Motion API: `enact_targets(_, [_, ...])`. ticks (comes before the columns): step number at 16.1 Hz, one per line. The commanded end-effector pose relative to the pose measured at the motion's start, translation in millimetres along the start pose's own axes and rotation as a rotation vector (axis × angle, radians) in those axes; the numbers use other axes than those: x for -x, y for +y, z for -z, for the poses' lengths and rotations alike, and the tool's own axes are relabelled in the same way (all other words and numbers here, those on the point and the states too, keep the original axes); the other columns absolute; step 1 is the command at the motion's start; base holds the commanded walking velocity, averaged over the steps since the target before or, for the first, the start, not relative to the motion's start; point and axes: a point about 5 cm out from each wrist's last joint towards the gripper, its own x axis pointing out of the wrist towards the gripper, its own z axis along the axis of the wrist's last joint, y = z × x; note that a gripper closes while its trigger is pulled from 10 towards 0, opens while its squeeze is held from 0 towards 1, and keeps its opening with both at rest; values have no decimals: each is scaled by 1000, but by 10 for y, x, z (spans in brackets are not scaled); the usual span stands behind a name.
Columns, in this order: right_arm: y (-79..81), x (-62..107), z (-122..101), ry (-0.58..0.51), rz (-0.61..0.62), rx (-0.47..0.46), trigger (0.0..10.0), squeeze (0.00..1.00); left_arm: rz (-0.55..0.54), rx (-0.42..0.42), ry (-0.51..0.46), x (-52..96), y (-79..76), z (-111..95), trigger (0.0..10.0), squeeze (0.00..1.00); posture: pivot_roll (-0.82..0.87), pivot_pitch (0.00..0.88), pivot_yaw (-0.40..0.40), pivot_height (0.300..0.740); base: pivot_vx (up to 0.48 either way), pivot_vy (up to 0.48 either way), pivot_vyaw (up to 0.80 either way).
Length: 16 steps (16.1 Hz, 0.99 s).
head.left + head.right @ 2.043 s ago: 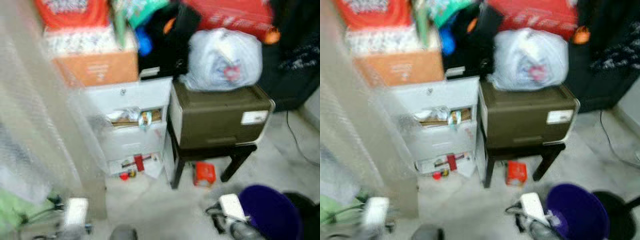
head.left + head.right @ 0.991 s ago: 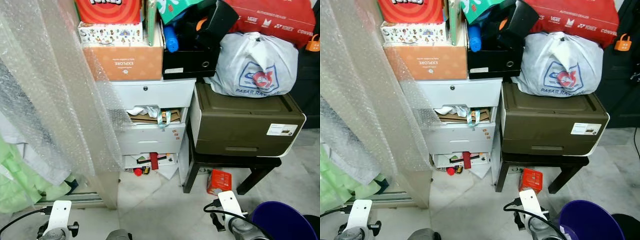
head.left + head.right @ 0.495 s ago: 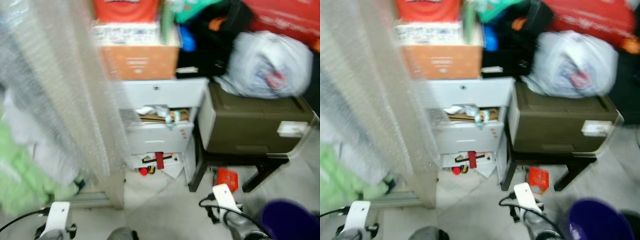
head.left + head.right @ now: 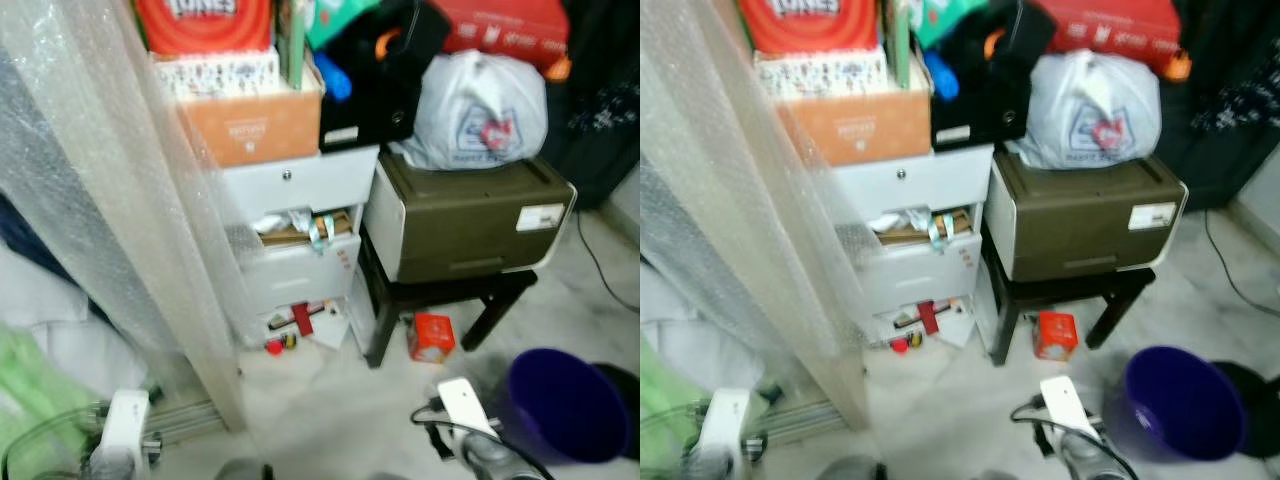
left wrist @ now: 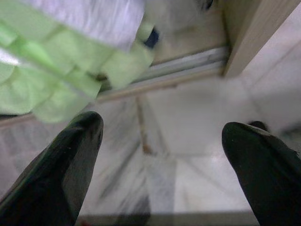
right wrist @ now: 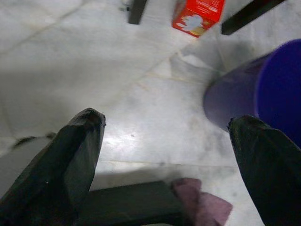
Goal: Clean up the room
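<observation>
Lying on the marble floor (image 6: 141, 94) under a black stool (image 4: 440, 300), a small red carton (image 6: 197, 16), writing unreadable, sits ahead of the spread, empty right gripper (image 6: 164, 155), beside a purple bucket (image 6: 263, 94); left gripper (image 5: 160, 155) likewise spread.

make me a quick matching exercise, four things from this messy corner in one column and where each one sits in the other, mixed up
Things:
1. white plastic bag
2. small red box
3. purple bucket
4. orange box

Places:
a. on the floor near the right gripper
b. on top of the white drawers
c. on the brown bin
d. on the floor under the black stool

Pairs: 1-c, 2-d, 3-a, 4-b
</observation>
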Motion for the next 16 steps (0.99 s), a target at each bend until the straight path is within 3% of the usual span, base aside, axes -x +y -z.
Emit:
enact_targets(1, [51, -13, -98, -36, -16, 11, 10000, 0, -16, -8, -3, -1, 78, -19, 10000, 0, -36, 0, -6, 740, 0, 480, 0])
enact_targets(16, [45, -18, -124, -34, -21, 65, 10000, 0, -18, -11, -6, -6, 71, -41, 10000, 0, -36, 0, -10, 740, 0, 480, 0])
